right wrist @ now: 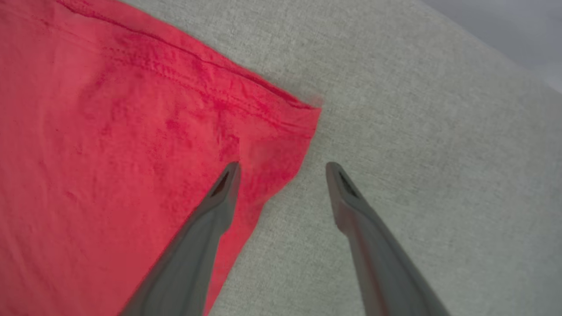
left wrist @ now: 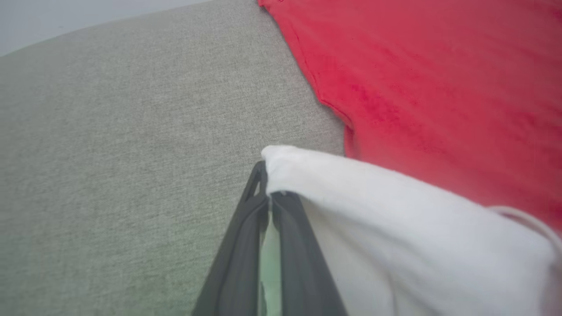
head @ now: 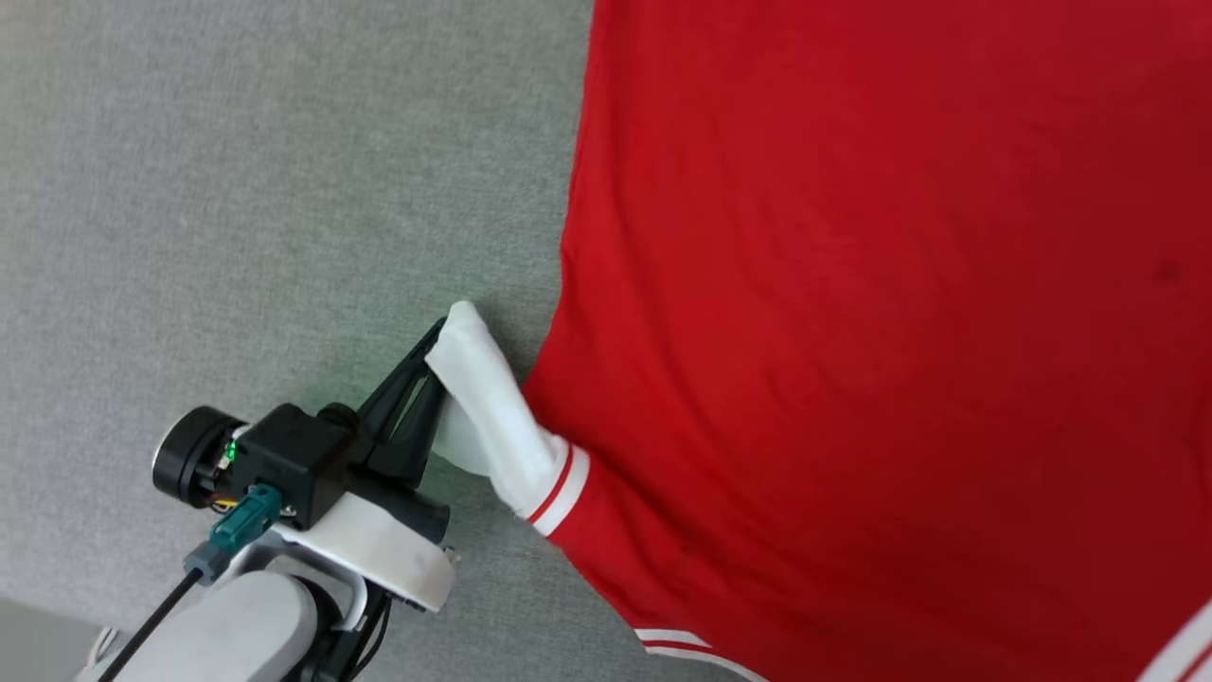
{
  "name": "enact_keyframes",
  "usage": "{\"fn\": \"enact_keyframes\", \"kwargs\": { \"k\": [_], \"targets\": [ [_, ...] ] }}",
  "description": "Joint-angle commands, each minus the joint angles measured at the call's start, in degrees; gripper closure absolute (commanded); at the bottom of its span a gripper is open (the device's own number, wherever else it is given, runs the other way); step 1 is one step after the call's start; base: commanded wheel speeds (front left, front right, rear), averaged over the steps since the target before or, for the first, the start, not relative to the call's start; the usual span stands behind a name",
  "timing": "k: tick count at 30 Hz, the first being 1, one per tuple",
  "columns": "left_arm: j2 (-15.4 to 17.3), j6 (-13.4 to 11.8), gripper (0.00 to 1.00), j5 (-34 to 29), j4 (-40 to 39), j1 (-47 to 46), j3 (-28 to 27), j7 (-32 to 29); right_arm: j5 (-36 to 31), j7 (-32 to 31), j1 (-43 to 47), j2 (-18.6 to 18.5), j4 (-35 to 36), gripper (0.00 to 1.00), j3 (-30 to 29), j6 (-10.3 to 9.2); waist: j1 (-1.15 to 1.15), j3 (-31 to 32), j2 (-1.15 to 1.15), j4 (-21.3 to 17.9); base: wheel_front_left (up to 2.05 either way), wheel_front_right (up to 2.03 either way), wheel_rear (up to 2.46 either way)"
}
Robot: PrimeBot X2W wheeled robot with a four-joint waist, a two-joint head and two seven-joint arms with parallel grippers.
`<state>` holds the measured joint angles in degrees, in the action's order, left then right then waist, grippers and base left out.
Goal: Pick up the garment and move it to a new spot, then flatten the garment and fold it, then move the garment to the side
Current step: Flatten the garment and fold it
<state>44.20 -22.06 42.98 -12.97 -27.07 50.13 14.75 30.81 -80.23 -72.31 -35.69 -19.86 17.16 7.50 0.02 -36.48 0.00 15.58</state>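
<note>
The white sleeve [head: 492,417] of the garment [head: 852,284] is clamped in the left gripper [head: 437,350]. The right gripper [right wrist: 283,169] is held spread wide over a red corner [right wrist: 290,118].

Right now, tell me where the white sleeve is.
In the head view the white sleeve sticks out from the left edge of the red jersey, pinched in the left end effector over the grey surface.

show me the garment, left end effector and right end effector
garment [head: 852,284]: head view, red body
left end effector [left wrist: 268,191]: left wrist view, fingertips shut on white sleeve [left wrist: 395,219]
right end effector [right wrist: 283,166]: right wrist view, between open fingertips
</note>
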Motion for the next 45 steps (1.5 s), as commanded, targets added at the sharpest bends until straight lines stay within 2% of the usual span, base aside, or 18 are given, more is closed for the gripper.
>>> {"fn": "enact_keyframes", "kwargs": {
  "k": [1, 9, 10, 11, 15, 18, 21, 25, 29, 35, 38, 41, 45],
  "targets": [
    [-0.81, 0.33, 1.00, -0.71, -0.31, -1.09, -0.28, 0.23, -1.58, -0.93, -0.70, 0.41, -0.76, 0.00, -0.13, -0.02, -0.02, -3.16, 0.00, 2.70, 0.00, 0.00, 0.00],
    [-2.62, 0.85, 1.00, -2.35, -0.19, -1.35, -1.32, 0.44, -2.38, -0.58, 8.09, 1.05, -2.73, 0.00, 0.56, -0.02, -0.02, -4.62, 0.00, 3.45, 0.00, 0.00, 0.00],
    [-2.64, 0.90, 1.00, -2.54, -0.19, -1.25, -1.47, 0.46, -2.21, -0.26, 8.82, 0.77, -2.61, 0.40, 0.56, -0.02, -0.02, -4.53, 0.00, 3.42, 0.00, 0.00, 0.00],
    [-2.66, 0.98, 1.00, -2.59, -0.11, -1.07, -1.58, 0.47, -2.12, 0.12, 9.04, 0.52, -2.43, 1.00, 0.35, -0.02, -0.02, -4.32, 0.00, 3.35, 0.00, 0.00, 0.00],
    [-2.58, 0.96, 1.00, -2.98, 0.03, -0.06, -2.16, 0.52, -2.42, 2.18, 8.71, -1.08, -1.06, 1.00, 0.93, -0.02, -0.02, -2.29, 0.00, 2.50, 0.00, 0.00, 0.00],
    [-2.16, 0.80, 1.00, -2.78, 0.14, 1.28, -2.82, 0.53, -1.05, 5.03, 7.46, -0.36, -0.11, 1.00, 1.51, -0.02, -0.02, 0.63, 0.00, 1.28, 0.00, 0.00, 0.00],
    [-1.63, 0.48, 1.00, -2.73, 0.35, 2.60, -3.10, 0.49, 1.38, 8.34, 6.39, 0.73, 0.28, 1.00, 1.22, -0.02, -0.02, 4.00, 0.00, -0.22, 0.00, 0.00, 0.00],
    [-0.31, -0.07, 1.00, -2.20, 0.37, 4.81, -3.34, 0.46, 5.46, 11.51, 7.86, -0.04, 1.88, 1.00, 3.45, -0.02, -0.02, 8.84, 0.00, -2.33, 0.00, 0.00, 0.00],
    [0.97, -1.07, 1.00, -1.36, -0.20, 7.20, -3.32, 0.02, 11.10, 13.92, 11.79, -3.83, 6.95, 1.00, 6.92, -0.02, -0.02, 13.29, 0.00, -4.62, 0.00, 0.00, 0.00],
    [2.64, -2.61, 1.00, 0.12, -1.04, 10.70, -3.34, -0.33, 18.49, 17.76, 23.30, -12.50, 17.45, 1.00, 9.08, -0.02, -0.02, 17.86, 0.00, -7.72, 0.00, 0.00, 0.00],
    [3.33, -2.98, 1.00, 0.55, -1.17, 11.66, -3.40, -0.45, 20.11, 19.41, 28.43, -15.48, 20.44, 1.00, 8.66, -0.02, -0.02, 18.90, 0.00, -8.57, 0.00, 0.00, 0.00],
    [3.98, -3.54, 1.00, 1.10, -1.36, 13.06, -3.45, -0.55, 22.02, 22.13, 37.00, -19.37, 23.63, 1.00, 7.20, -0.03, -0.02, 20.26, 0.00, -9.85, 0.00, 0.00, 0.00],
    [4.88, -3.72, 1.00, 1.72, -1.52, 14.28, -3.41, -0.69, 23.98, 25.62, 50.72, -22.16, 25.41, 1.00, 3.82, -0.02, -0.02, 21.64, 0.00, -11.09, 0.00, 0.00, 0.00]
  ]
}}
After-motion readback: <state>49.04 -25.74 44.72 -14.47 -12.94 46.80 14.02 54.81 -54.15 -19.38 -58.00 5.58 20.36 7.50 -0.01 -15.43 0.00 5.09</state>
